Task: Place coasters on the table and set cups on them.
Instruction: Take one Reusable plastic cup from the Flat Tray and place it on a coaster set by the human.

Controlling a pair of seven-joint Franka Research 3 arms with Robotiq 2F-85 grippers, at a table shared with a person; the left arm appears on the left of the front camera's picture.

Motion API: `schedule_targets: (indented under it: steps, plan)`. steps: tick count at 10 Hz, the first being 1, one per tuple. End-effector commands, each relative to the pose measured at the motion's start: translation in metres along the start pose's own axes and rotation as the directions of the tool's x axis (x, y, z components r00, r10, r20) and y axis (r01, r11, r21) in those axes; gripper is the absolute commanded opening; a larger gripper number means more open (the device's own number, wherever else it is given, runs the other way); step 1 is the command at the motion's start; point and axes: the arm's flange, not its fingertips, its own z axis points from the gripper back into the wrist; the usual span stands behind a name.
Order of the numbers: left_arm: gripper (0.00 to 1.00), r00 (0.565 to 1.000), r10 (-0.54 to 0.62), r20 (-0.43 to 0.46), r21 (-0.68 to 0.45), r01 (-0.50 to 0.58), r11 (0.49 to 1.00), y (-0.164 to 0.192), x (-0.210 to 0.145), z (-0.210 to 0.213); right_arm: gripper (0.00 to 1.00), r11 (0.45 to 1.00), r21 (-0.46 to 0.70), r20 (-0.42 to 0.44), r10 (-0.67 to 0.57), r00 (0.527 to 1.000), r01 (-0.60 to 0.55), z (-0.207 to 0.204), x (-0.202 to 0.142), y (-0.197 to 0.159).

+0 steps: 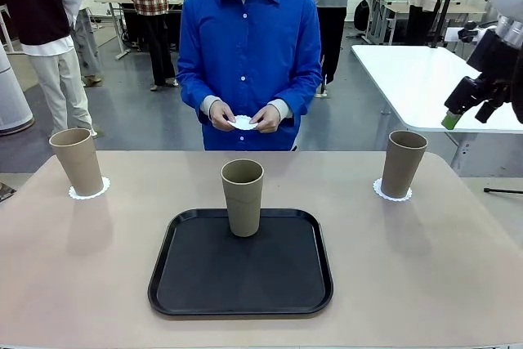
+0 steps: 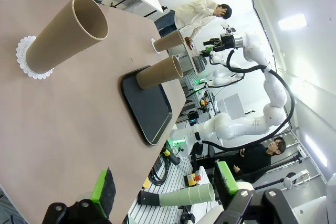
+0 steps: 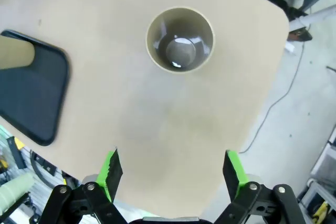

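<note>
A black tray (image 1: 245, 279) lies centrally; a white table (image 1: 417, 79) stands far right.

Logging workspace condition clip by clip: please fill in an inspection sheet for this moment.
Surface: beige table, no spills seen.
Job's things: left cup on left coaster; right cup on right coaster; middle cup on black tray, no coaster; person's hands hold third coaster.
Clutter: nothing seen.
Grippers: left gripper open, empty; right gripper open, empty, up to the right of the right cup.
Cables: one cable on the floor.
Surroundings: white table, people behind.
</note>
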Motion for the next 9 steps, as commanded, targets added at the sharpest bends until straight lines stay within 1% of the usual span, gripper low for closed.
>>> schedule_targets:
  steps: [1, 9]
  plan:
    - [1.00, 1.000, 0.007, 0.000, 0.005, -0.007, 1.000, -0.0025, -0.0003, 0.0015, 1.00, 1.000, 0.001, 0.003, 0.006, 1.000, -0.006, -0.0003, -0.0066, -0.0045]
    - [1.00, 1.000, 0.007, 0.000, 0.005, -0.007, 1.000, -0.0025, -0.0003, 0.0015, 1.00, 1.000, 0.001, 0.003, 0.006, 1.000, -0.006, -0.0003, -0.0066, -0.0045]
